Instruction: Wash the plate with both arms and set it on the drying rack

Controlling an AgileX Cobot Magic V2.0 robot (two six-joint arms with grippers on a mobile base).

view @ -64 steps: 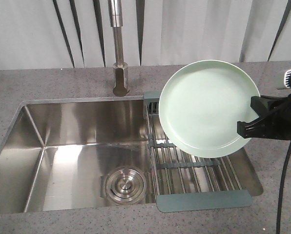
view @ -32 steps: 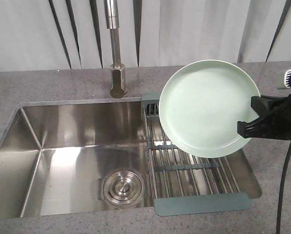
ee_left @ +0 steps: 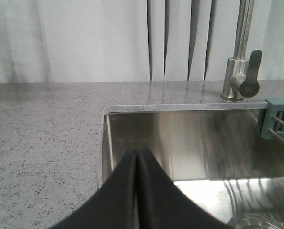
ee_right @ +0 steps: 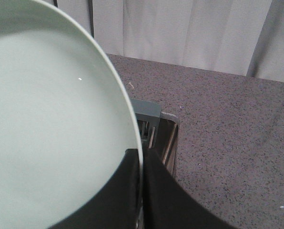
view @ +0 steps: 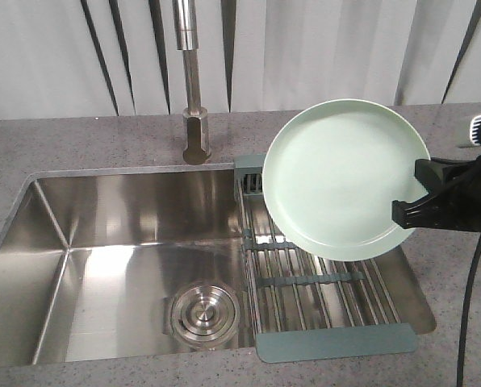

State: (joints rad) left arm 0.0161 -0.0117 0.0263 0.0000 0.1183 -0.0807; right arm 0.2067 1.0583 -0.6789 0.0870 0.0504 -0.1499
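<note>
A drying rack [view: 333, 343] spans the steel sink's [view: 127, 201] right end. Above it, the right gripper [view: 400, 212] clamps the tilted pale green plate [view: 341, 177] by its rim. The left gripper [ee_left: 136, 157], fingers pressed together and empty, hangs near the sink's left edge. A faucet [view: 194, 89] stands behind.

Matt plate [view: 345, 177] — shiny s/s sink [view: 135, 201], speckled ctr [view: 79, 141]

Left end effector [ee_left: 136, 157] closed; right end effector [ee_right: 141, 160] tight on plate [ee_right: 51, 119] rim.
</note>
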